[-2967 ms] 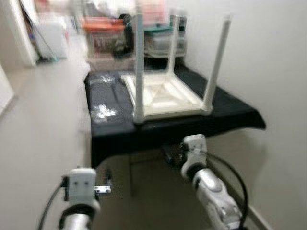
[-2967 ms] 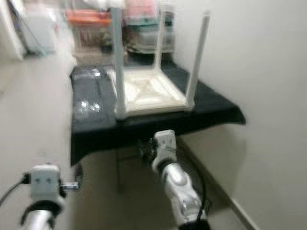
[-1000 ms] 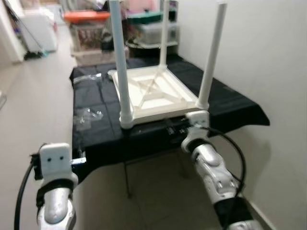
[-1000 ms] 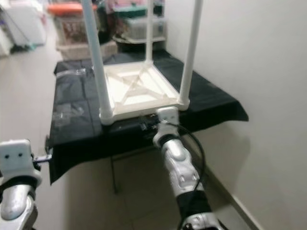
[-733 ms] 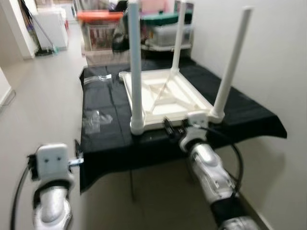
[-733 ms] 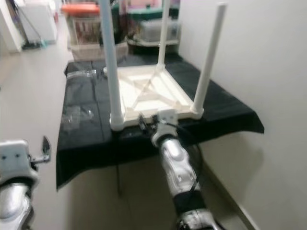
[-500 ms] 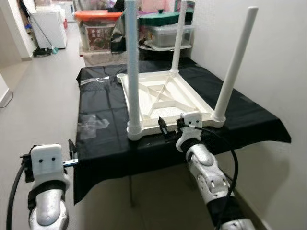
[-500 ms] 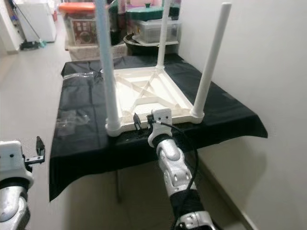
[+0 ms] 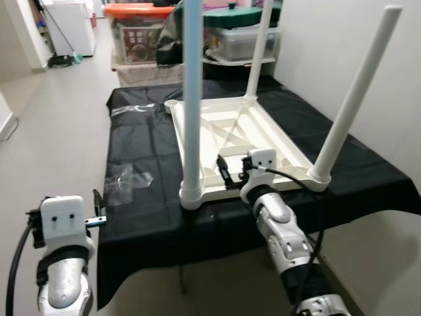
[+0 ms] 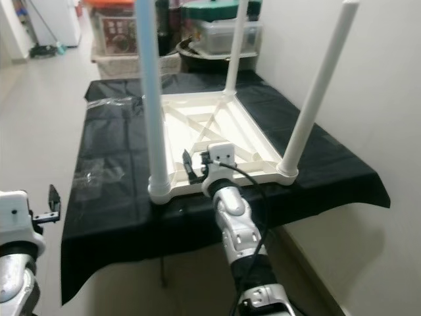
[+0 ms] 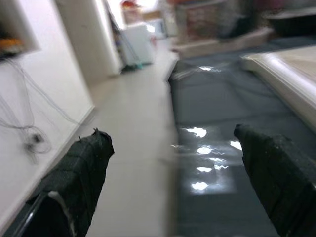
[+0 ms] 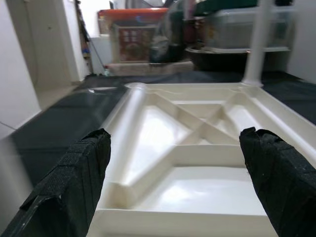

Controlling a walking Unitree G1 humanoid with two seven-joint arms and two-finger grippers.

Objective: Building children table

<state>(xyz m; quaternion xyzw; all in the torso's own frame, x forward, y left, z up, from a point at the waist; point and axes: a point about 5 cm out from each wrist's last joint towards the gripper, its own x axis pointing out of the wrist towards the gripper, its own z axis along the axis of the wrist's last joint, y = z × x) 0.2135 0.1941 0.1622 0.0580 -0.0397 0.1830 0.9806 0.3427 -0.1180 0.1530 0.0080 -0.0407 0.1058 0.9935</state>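
Observation:
A white children's table (image 9: 237, 138) lies upside down on a black-clothed table (image 9: 145, 141). Three white legs stand up from it: the near left leg (image 9: 191, 99), the near right leg (image 9: 352, 99) and a far leg (image 9: 255, 59). The far left corner socket (image 9: 172, 104) holds no leg. My right gripper (image 9: 231, 172) hovers open at the near rim, facing the ribbed underside (image 12: 197, 163) with nothing between its fingers (image 12: 74, 182). My left gripper (image 9: 99, 204) is open beside the cloth's left edge, and the cloth (image 11: 222, 113) lies ahead of it.
Strips of clear tape lie on the cloth left of the white table. Plastic storage bins (image 9: 141, 33) are stacked behind the table. A wall (image 9: 342, 39) runs close along the right. Open floor (image 9: 52, 131) stretches to the left.
The camera has come closer to the table. My right gripper rose from below the cloth's edge to the white table's near rim. My left gripper rose a little at the cloth's left side.

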